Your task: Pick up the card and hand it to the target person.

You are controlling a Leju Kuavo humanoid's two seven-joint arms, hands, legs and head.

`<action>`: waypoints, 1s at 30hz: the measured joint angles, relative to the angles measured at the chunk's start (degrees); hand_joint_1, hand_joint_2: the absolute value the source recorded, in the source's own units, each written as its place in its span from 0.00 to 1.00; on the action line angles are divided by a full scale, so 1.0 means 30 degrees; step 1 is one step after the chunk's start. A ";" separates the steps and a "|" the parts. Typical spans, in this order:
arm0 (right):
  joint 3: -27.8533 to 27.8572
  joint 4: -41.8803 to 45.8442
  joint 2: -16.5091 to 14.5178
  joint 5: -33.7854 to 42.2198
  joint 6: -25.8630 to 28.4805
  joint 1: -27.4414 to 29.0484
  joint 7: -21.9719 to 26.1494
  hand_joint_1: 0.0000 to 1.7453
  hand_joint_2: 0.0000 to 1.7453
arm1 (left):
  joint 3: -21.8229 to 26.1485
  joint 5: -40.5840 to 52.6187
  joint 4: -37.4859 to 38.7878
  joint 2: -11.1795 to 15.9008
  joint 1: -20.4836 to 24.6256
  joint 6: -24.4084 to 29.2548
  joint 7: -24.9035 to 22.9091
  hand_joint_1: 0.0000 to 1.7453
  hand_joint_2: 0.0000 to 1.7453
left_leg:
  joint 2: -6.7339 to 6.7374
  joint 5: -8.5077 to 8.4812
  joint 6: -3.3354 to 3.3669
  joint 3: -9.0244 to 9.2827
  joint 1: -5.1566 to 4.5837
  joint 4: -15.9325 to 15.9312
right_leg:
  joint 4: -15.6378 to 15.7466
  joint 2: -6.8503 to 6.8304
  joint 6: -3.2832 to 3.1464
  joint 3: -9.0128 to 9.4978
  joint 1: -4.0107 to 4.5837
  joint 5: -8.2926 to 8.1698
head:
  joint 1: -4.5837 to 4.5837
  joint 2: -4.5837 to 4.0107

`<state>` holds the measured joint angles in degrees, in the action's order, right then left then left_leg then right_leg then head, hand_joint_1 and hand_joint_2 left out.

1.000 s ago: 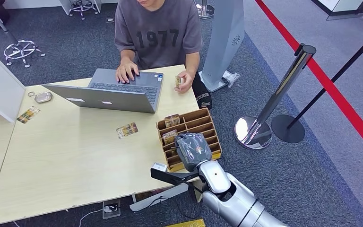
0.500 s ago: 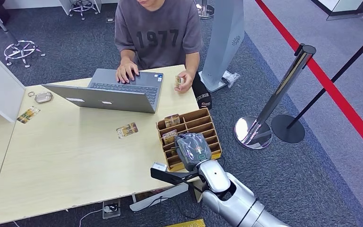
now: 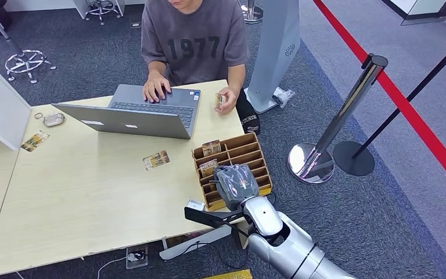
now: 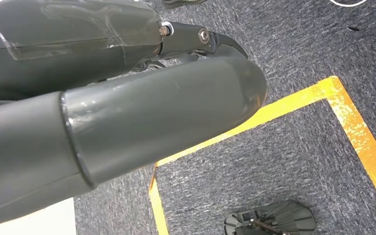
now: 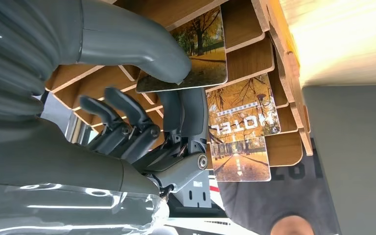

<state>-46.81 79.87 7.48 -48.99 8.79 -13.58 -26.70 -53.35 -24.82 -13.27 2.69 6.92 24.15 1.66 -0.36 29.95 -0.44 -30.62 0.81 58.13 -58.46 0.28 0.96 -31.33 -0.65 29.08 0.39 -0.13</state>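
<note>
A wooden card rack [image 3: 250, 145] stands at the table's near right corner, with picture cards upright in its slots. My right hand [image 3: 236, 185] reaches down into the rack's near slots. In the right wrist view the thumb [image 5: 147, 44] presses on the face of an autumn-tree card [image 5: 203, 58], and a dark finger lies against its back, so the card is pinched. A second card marked HOTEL [image 5: 245, 127] stands one slot further. The person [image 3: 194, 40] sits across the table and holds another card [image 3: 219, 100]. My left hand [image 4: 127, 112] hangs over the floor, holding nothing.
An open laptop [image 3: 133, 113] sits in front of the person. Loose cards lie on the table [image 3: 93, 192] at the middle [image 3: 155, 160] and far left [image 3: 34, 140]. A chrome stanchion [image 3: 325, 139] and a red barrier belt are to the right.
My right hand has barely moved over the rack. Nothing else has moved.
</note>
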 joint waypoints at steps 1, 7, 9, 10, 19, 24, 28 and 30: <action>-0.0002 0.0004 0.0000 -0.0004 0.0035 0.0000 -0.0005 0.98 1.00 | 0.0000 -0.0007 0.0000 0.0000 0.0000 0.0000 0.0000 0.00 0.00 | 0.0000 0.0000 0.0000 0.0001 0.0000 0.0000 | 0.0000 0.0000 0.0000 0.0001 0.0000 0.0000 | 0.0000 0.0000; 0.0011 0.0503 0.0051 -0.0332 -0.0157 0.0015 -0.0337 0.93 1.00 | 0.0000 -0.0071 0.0000 0.0002 -0.0002 -0.0005 0.0004 0.00 0.00 | 0.0000 -0.0001 0.0000 0.0003 0.0000 0.0001 | 0.0000 0.0001 0.0001 0.0000 -0.0001 -0.0002 | 0.0000 0.0000; 0.0027 0.1008 0.0195 -0.0587 -0.0611 0.0011 -0.0534 0.92 1.00 | 0.0000 -0.0082 0.0000 0.0007 -0.0003 -0.0018 0.0018 0.00 0.00 | 0.0000 -0.0001 0.0001 0.0001 -0.0001 0.0002 | 0.0000 -0.0001 0.0001 -0.0001 -0.0001 -0.0002 | 0.0000 0.0000; 0.0047 0.1332 0.0310 -0.0680 -0.0911 0.0007 -0.0643 0.92 1.00 | 0.0000 -0.0085 0.0000 0.0009 -0.0005 -0.0025 0.0027 0.00 0.00 | -0.0001 -0.0001 0.0001 0.0000 -0.0001 0.0002 | 0.0000 -0.0001 0.0001 -0.0001 -0.0001 -0.0001 | 0.0000 0.0000; 0.0745 0.5004 0.1659 0.0792 -0.3450 -0.0273 -0.0834 0.90 1.00 | 0.0000 -0.0213 0.0000 0.0051 -0.0011 -0.0106 0.0273 0.00 0.00 | -0.0001 0.0000 0.0001 -0.0006 -0.0005 0.0004 | 0.0001 -0.0002 0.0002 -0.0006 -0.0006 -0.0001 | -0.0002 0.0000; 0.0967 0.6765 0.2264 0.2236 -0.3938 -0.0477 -0.0763 0.90 1.00 | 0.0000 -0.0259 0.0000 0.0077 -0.0014 -0.0109 0.0350 0.00 0.00 | 0.0000 0.0000 0.0001 -0.0006 -0.0003 0.0003 | 0.0001 0.0000 0.0001 -0.0007 -0.0005 -0.0001 | -0.0002 0.0000; 0.1237 0.7871 0.2641 0.4678 -0.3586 -0.0593 -0.0214 0.89 1.00 | 0.0000 -0.0259 0.0000 0.0078 -0.0017 -0.0109 0.0466 0.00 0.00 | -0.0001 0.0000 0.0001 -0.0009 -0.0003 0.0003 | 0.0001 -0.0002 0.0001 -0.0007 -0.0005 -0.0001 | -0.0004 0.0000; 0.1432 0.8261 0.2809 0.5756 -0.3190 -0.0781 0.0044 0.85 1.00 | 0.0000 -0.0253 0.0000 0.0078 -0.0014 -0.0109 0.0548 0.00 0.00 | 0.0001 0.0000 0.0001 -0.0010 -0.0004 0.0003 | 0.0001 0.0001 0.0001 -0.0008 -0.0005 -0.0001 | -0.0004 0.0000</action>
<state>-42.51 104.65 15.90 -31.72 -0.78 -15.92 -26.57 -53.35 -25.58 -13.27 2.93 6.87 23.82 3.31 -0.36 29.95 -0.43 -30.64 0.80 58.14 -58.46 0.29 0.97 -31.36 -0.67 29.07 0.38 -0.13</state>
